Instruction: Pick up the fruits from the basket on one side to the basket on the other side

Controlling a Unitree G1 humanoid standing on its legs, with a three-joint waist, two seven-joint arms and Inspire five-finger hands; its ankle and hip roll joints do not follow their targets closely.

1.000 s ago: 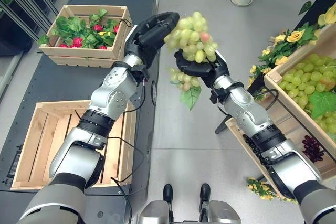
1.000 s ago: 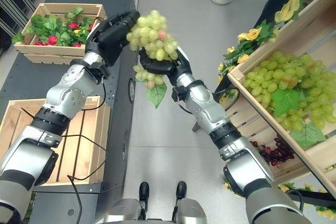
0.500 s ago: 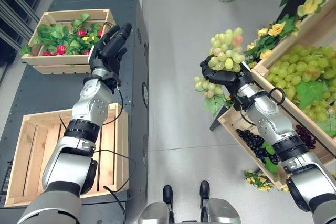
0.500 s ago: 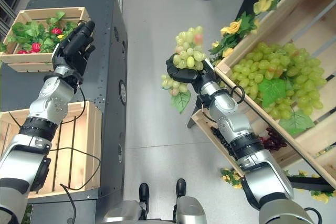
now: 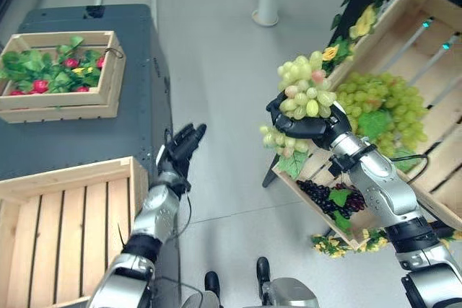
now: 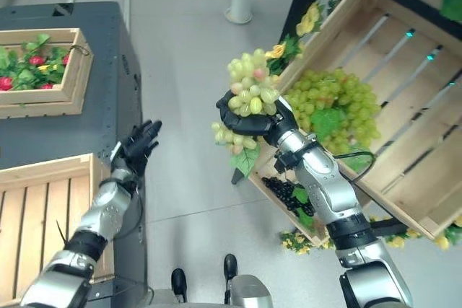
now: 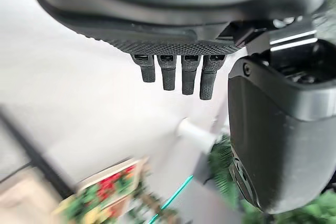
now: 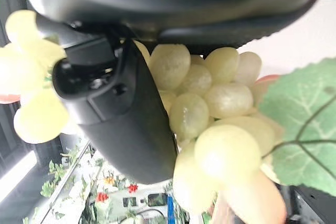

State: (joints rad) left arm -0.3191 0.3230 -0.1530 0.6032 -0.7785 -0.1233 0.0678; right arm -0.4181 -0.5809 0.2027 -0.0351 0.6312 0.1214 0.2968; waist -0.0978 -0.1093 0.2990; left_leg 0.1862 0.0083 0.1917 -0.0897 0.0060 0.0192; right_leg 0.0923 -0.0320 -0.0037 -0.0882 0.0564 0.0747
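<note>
A grey floor runs between a dark table (image 5: 86,128) and a slanted wooden shelf (image 5: 426,99) of grapes. The right hand (image 5: 307,126) curls round a green grape bunch (image 5: 303,91), held up in the air beside the shelf. The left hand (image 5: 179,151), fingers straight and apart, hangs by the table edge near an empty crate (image 5: 65,229).
</note>
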